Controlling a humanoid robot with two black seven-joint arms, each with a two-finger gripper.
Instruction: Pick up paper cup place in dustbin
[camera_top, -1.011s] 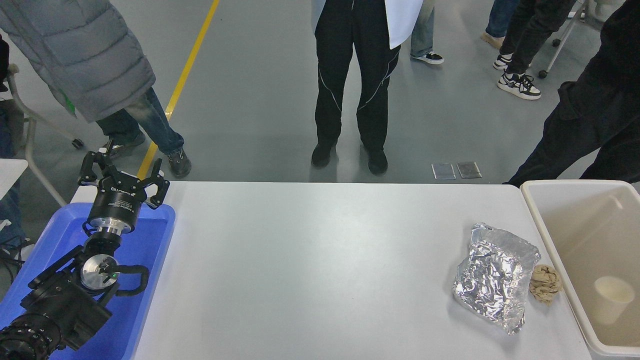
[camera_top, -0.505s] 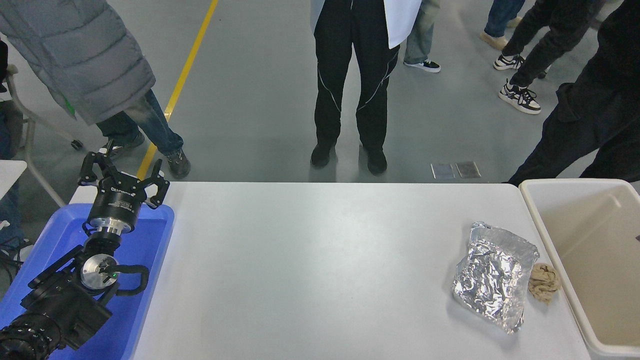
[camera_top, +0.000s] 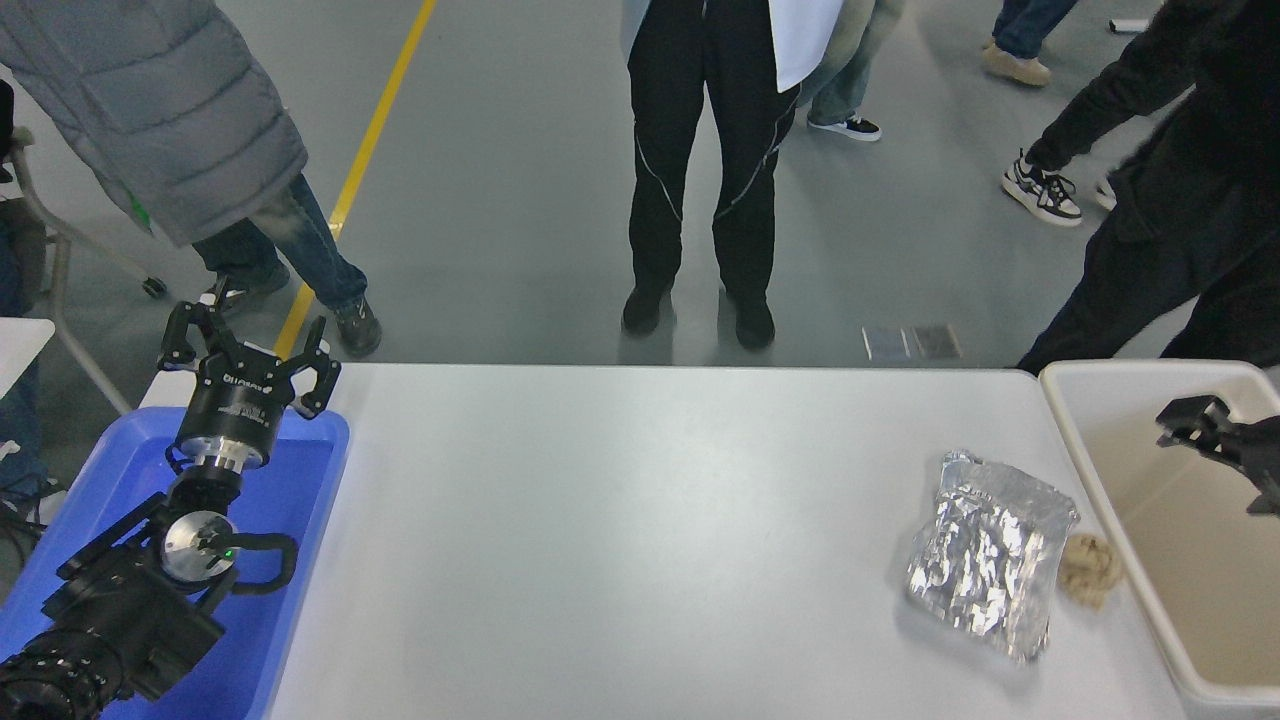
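Note:
The dustbin (camera_top: 1085, 440) is a large cream-beige bin standing at the table's right end, partly cut off by the picture's edge. The paper cup does not show anywhere, neither on the table nor in the visible part of the bin. My right gripper (camera_top: 1215, 460) comes in from the right edge and hangs above the bin's far half, open and empty. My left gripper (camera_top: 245, 345) is parked at the lower left over the blue tray, open and empty.
A shiny silver foil bag (camera_top: 985, 550) lies near the bin, with a small tan wad of paper (camera_top: 1090, 568) between them. A blue plastic tray (camera_top: 290, 480) sits at the left end. People stand beyond the far edge.
My right gripper has come into view from the right edge over the bin. The paper cup that lay in the bin one second ago no longer shows.

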